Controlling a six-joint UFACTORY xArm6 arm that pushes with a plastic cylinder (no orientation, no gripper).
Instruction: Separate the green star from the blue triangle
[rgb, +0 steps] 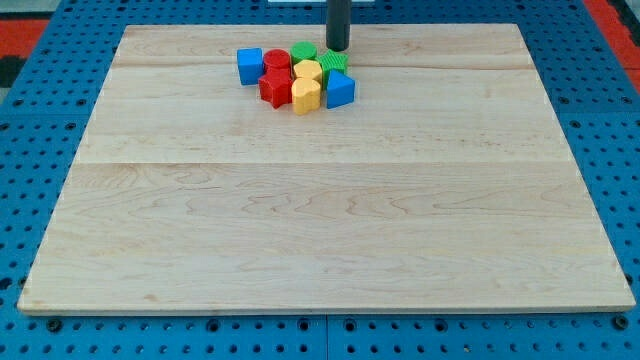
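Tip (338, 48): at the view's top, just behind the cluster, right above the green star (334, 63); seemingly touching or nearly touching its far edge, contact not certain.
Pincer: none on this rod, so no released or clenched state to tell; only a blunt end for pushing.
Green star: at the cluster's upper right corner, partly hidden behind the blue triangle; shape only partly readable.
Blue triangle (340, 90): directly below the green star toward the view's bottom, touching or just beside it.
Neighbours: second yellow block (306, 95) just left of the blue triangle; two red blocks (276, 60) (275, 87) further left; green block (303, 51) at the top; blue cube (250, 65) at the far left.
Counter (320, 250): pale wood, wide bare area to the right and bottom.
Step in hand: likely lining up on the star.
Doing it well: better to slide round to the star's left side and push toward the view's right, away from the pile.
Risk: pushing straight down from here would probably drive the star into the triangle and move both together.
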